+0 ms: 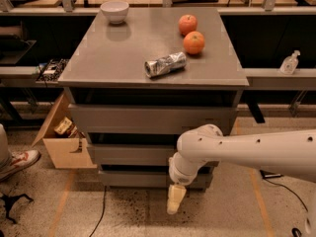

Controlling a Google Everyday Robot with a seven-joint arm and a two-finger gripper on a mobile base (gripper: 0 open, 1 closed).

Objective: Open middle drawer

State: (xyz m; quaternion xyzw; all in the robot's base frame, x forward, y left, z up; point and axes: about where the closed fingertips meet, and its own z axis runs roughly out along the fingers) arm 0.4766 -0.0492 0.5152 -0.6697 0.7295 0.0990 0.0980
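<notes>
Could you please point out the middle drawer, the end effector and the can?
Middle drawer (131,155): camera view, centre of its visible front.
End effector (173,206): camera view, near its tip, hanging low in front of the bottom drawer (133,178).
Can (165,64): camera view, middle of its side.
</notes>
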